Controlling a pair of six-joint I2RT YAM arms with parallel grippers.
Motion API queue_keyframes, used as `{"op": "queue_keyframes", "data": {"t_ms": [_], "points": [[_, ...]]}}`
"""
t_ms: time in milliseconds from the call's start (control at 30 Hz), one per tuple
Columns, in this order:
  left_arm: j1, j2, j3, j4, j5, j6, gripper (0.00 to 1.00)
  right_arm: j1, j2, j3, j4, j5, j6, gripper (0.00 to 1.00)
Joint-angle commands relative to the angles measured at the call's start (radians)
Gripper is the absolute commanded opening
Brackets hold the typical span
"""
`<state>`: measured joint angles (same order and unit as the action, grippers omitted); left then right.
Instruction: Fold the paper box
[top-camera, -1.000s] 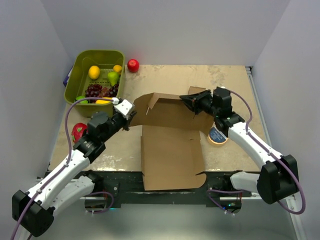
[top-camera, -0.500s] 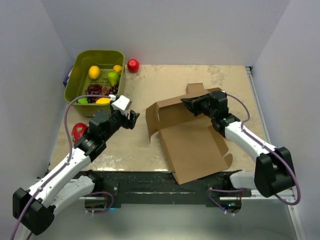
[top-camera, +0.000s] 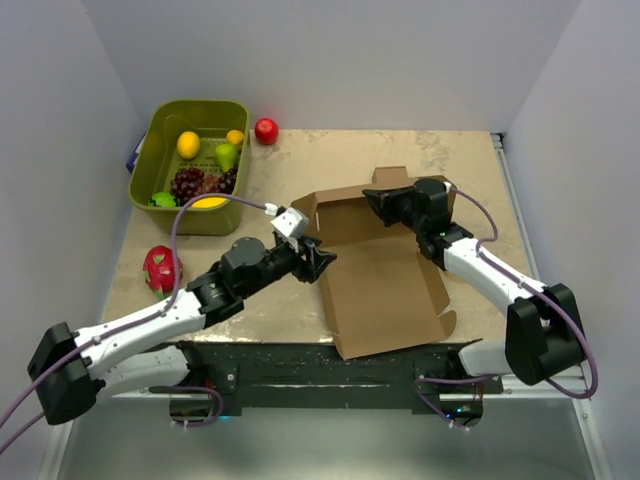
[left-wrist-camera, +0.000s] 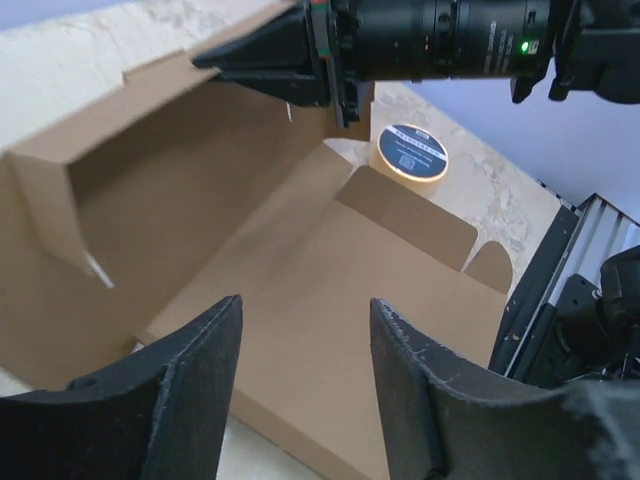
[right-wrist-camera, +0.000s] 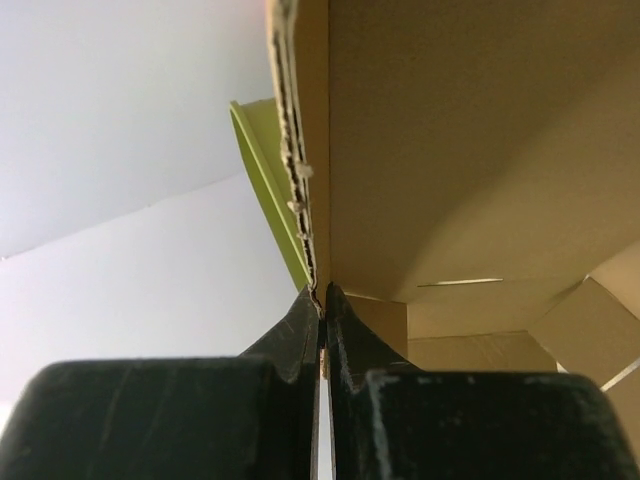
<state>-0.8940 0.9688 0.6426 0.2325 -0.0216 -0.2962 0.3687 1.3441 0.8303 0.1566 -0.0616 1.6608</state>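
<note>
Seen from above, a brown cardboard box (top-camera: 385, 290) lies part-folded at the middle of the counter (top-camera: 450, 160), its base panel flat and reaching to the near edge, its rear wall standing with a side flap turned in. The right pincer (top-camera: 372, 198) is clamped narrow on the top edge of that rear wall. The left pincer (top-camera: 324, 262) is just at the box's left edge with its jaws spread and nothing between them. At the far left corner sits a green basket (top-camera: 196, 104) holding a lemon (top-camera: 188, 144), a pear (top-camera: 227, 155) and grapes (top-camera: 188, 182); an apple (top-camera: 266, 130) rests just beside it, and a red fruit (top-camera: 158, 268) lies near the left edge. From the left wrist, the two dark fingers (left-wrist-camera: 190, 390) stand well apart above the flat base panel, touching no cardboard, while across the box the right pincer's black tips grip the rear wall's rim; a tape roll (left-wrist-camera: 410, 152) sits on the counter just beyond the box's far side. From the right wrist, the fingers meet tightly on a raw corrugated edge that rises straight up from them, the box's inner walls filling the right side and a strip of the green basket showing to the left of the edge.
</note>
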Motion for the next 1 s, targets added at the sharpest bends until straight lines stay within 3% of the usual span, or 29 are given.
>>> {"op": "queue_keyframes", "data": {"t_ms": [0,133,333,567,733,967], "points": [[-0.016,0.119,-0.018,0.155,0.014,-0.072,0.53,0.007,0.021,0.061,0.055,0.042,0.03,0.0],[-0.02,0.221,-0.092,0.321,0.103,-0.165,0.45,0.007,0.021,0.056,0.047,0.045,0.03,0.0],[-0.045,0.312,-0.187,0.406,0.118,-0.236,0.36,0.007,0.015,0.056,0.037,0.054,0.025,0.0],[-0.068,0.393,-0.265,0.387,0.092,-0.268,0.27,0.006,0.013,0.053,0.029,0.055,0.022,0.0],[-0.069,0.413,-0.293,0.294,-0.007,-0.32,0.21,0.007,0.013,0.056,0.024,0.054,0.019,0.0],[-0.08,0.508,-0.317,0.364,-0.003,-0.396,0.18,0.007,0.015,0.05,0.014,0.054,0.02,0.0]]}}
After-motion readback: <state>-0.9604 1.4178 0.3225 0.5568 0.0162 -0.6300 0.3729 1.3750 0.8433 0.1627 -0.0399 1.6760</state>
